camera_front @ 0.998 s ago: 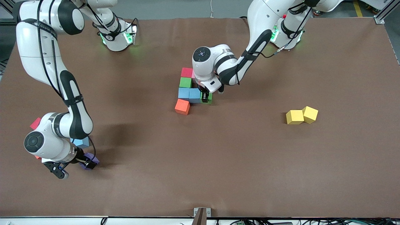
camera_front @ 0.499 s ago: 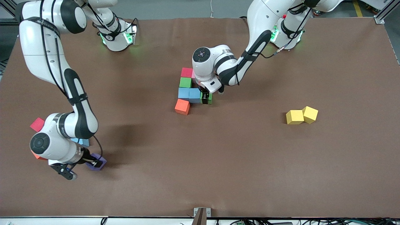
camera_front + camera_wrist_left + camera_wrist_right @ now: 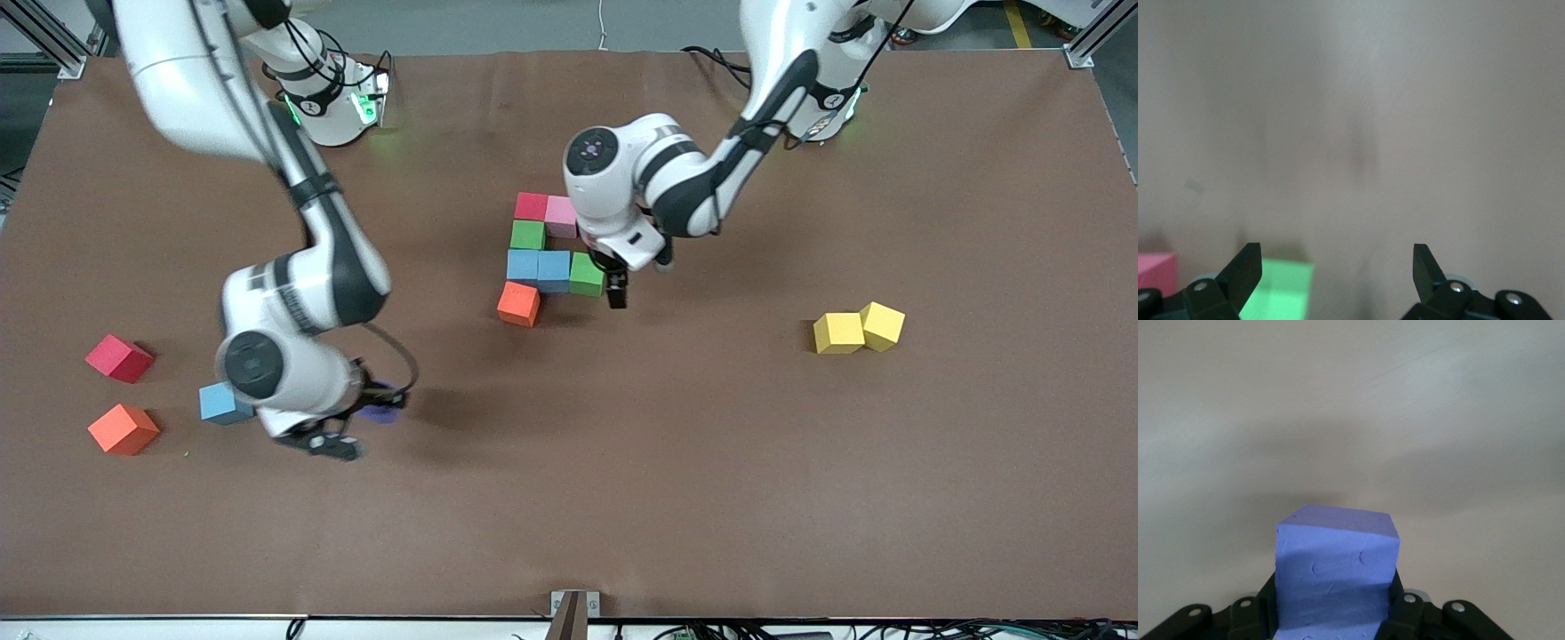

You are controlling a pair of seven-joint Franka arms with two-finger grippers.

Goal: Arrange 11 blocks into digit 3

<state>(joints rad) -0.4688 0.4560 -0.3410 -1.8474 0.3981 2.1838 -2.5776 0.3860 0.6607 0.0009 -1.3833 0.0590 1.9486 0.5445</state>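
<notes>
A cluster of blocks lies mid-table: red (image 3: 532,205), pink (image 3: 561,216), green (image 3: 527,235), two light blue (image 3: 522,265) (image 3: 553,270), a second green (image 3: 586,275) and orange (image 3: 518,303). My left gripper (image 3: 616,293) is open and empty, just beside the second green block, which shows in the left wrist view (image 3: 1278,290) with the pink one (image 3: 1155,273). My right gripper (image 3: 373,404) is shut on a purple block (image 3: 388,412) and holds it above bare table. In the right wrist view the purple block (image 3: 1336,577) fills the jaws.
Loose blocks lie toward the right arm's end: red (image 3: 118,358), orange (image 3: 124,429) and light blue (image 3: 220,402). Two yellow blocks (image 3: 838,333) (image 3: 883,325) touch each other toward the left arm's end. The brown table (image 3: 622,489) is bare nearer the front camera.
My right gripper has lifted the purple block and carried it toward mid-table. My left gripper has let go of the green block and drawn off it toward the left arm's end.
</notes>
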